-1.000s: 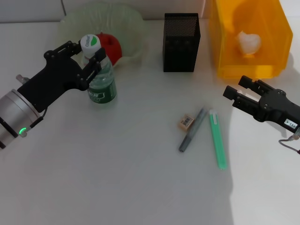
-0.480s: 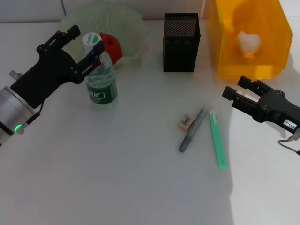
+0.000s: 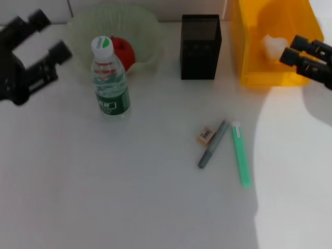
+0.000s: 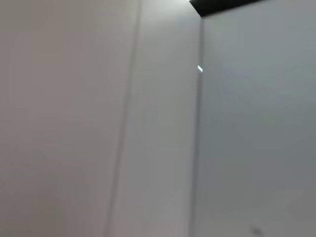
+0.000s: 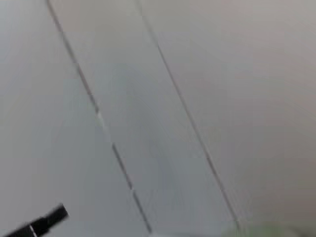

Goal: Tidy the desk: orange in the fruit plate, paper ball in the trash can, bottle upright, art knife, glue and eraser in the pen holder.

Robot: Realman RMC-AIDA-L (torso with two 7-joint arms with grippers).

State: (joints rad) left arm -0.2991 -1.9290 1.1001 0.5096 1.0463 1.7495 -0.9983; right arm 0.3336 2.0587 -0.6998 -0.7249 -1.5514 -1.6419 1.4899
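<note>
Bottle (image 3: 109, 77) now stands free on its base near the far left corner of the counter (image 3: 129, 197), its long axis vertical and its white cap pointing straight up, just in front of the fruit plate (image 3: 129, 23). A second ago the left hand (image 3: 39, 44) was wrapped around its neck; that hand has since let go and drawn back toward the left edge, fingers spread and holding nothing. The right hand (image 3: 306, 54) has also lifted away from the pens to the far right edge, in front of the trash can (image 3: 259, 62); its fingers look parted and empty.

By my reading the bottle step is done, as are two others: the orange (image 3: 122, 52) sits in the fruit plate and the paper ball (image 3: 272, 45) lies inside the trash can.

What remains lies mid-counter, in front of the pen holder (image 3: 201, 46): the eraser (image 3: 206, 135), touching a grey stick (image 3: 212, 144) that slants from far right to near left, and just beside that a green stick (image 3: 240, 154) running nearly front to back. Which is the knife and which the glue I cannot tell.
</note>
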